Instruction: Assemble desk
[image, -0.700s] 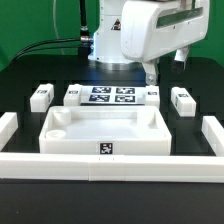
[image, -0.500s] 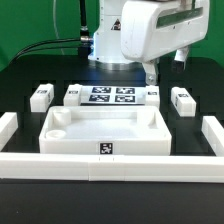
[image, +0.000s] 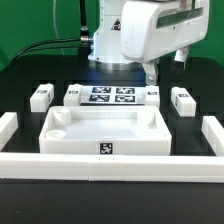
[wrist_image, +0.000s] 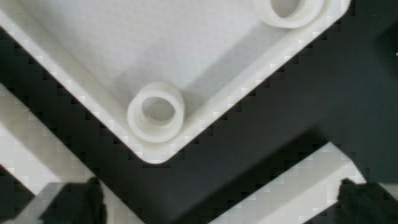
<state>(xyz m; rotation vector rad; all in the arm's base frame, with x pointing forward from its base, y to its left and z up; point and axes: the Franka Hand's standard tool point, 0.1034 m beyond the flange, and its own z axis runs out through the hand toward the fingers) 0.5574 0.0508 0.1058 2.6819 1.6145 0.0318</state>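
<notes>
The desk top (image: 105, 128) is lying flat on the black bench (image: 20, 75) in the lower middle of the exterior view, hollow side up, just behind the front border rail (image: 110, 166). Further back, the legs are sitting apart from it in a row. Counting from the exterior view's left, these are the first leg (image: 40, 97), second leg (image: 72, 94), third leg (image: 150, 95) and fourth leg (image: 182, 99). The marker board (image: 110, 96) is lying between the inner two.

The arm (image: 140, 35) is hanging in the upper part of that view. The wrist view is looking down on one corner of the desk top, where a round socket (wrist_image: 157, 112) is sitting just inside the rim and another socket (wrist_image: 294, 10) is showing at the picture's edge. The jaws are standing wide apart and gripping nothing, with dark fingertips (wrist_image: 68, 200) showing by the white border rails, clear of the rim.

This is probably the approach to a first grasp on the desk top. To do it well, the jaws should be coming down squarely astride one straight run of rim, one finger inside and one outside. They should be clenching only once seated low on the wall, away from the rounded corner and the socket.

No brand or lettering is readable. Only black-and-white square tags are showing, including the tag (image: 105, 149) on the desk top's front wall.
</notes>
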